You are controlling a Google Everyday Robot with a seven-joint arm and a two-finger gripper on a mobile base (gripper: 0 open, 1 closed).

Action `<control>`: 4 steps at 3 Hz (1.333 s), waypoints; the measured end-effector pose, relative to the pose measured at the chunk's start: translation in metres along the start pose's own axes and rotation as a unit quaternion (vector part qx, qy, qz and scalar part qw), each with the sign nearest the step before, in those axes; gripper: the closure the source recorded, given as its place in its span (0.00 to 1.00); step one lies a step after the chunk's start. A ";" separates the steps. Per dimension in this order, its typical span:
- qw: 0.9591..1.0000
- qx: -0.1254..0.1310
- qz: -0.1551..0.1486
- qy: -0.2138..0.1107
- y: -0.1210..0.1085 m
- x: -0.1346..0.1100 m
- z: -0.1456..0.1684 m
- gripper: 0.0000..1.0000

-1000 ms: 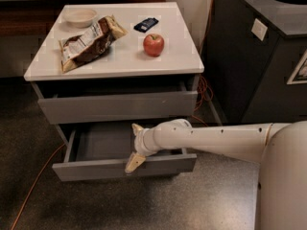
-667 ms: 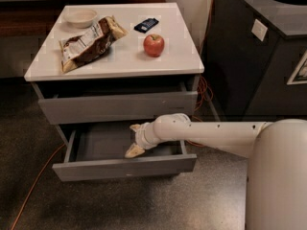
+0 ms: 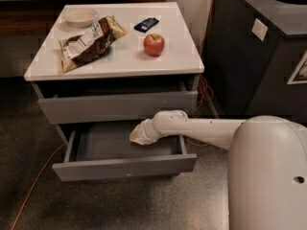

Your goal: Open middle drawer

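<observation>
Landmark for all positions: the white bench (image 3: 125, 63).

1. The middle drawer (image 3: 124, 167) sits low in the bench's carcass and is pulled well out toward the camera. Its grey interior is exposed. The front is flat, grey and without a handle, with a tiny pale speck near its lower edge.

2. The gripper (image 3: 140, 136) is under the bench top, inside the pulled-out drawer cavity and right of its centre, low over the drawer floor. It is mostly closed and holds nothing. No contact with the drawer walls or front can be confirmed.

3. The arm (image 3: 201, 128) reaches in from the bench's right side, passing over the drawer's right wall. The robot body (image 3: 271, 176) stands off the bench's front-right corner.

4. The upper drawer (image 3: 117, 106) lies directly beneath the bench top, with a dark gap showing between its front and the top.

5. On the bench top:
- a pale bowl (image 3: 80, 17) at the rear left
- a snack bag (image 3: 88, 43) lying flat at left of centre
- a small dark flat object (image 3: 146, 24) at the rear, right of centre
- a red apple (image 3: 154, 44) right of centre

6. A dark bin (image 3: 254, 61) stands to the bench's right. An orange cable (image 3: 29, 190) runs on the floor off the bench's front-left side.
</observation>
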State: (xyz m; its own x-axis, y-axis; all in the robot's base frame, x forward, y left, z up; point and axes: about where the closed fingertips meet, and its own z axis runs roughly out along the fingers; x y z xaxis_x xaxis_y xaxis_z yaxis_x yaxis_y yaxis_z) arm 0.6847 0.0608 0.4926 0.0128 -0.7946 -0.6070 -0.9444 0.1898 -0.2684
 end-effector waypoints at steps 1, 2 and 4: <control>1.000 -0.010 0.015 0.016 -0.005 0.018 0.021 0.95; 0.999 -0.028 0.031 0.031 -0.002 0.037 0.044 1.00; 0.996 -0.064 0.051 0.041 0.025 0.048 0.072 1.00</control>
State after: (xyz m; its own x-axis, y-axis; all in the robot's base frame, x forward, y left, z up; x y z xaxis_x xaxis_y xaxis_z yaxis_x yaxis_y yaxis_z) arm 0.6854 0.0689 0.4025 -0.1069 -0.8204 -0.5617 -0.9735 0.2012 -0.1086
